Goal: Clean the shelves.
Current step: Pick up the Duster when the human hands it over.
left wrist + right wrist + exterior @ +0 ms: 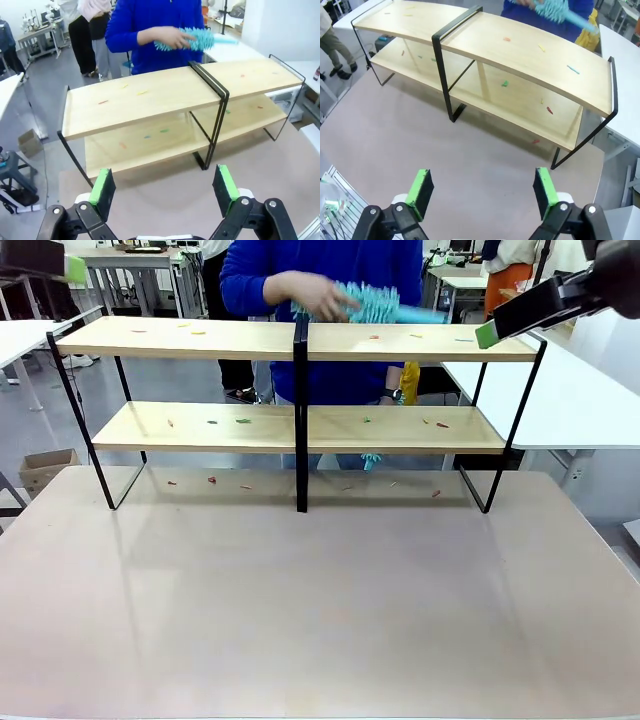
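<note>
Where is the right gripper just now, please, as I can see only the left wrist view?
Observer: The right gripper hovers over the tabletop on the robot's side of the shelves.
Operator: Thank you. Is it holding anything?
Observer: No, its jaws stand open, with nothing between the green pads.
Operator: Is there any litter off the boards?
Observer: Yes, a few small scraps lie on the tabletop beneath the shelves.

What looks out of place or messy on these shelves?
Small coloured scraps lie scattered on both boards of the shelves and on the tabletop beneath, like spilled litter. Otherwise nothing looks askew or damaged.
</note>
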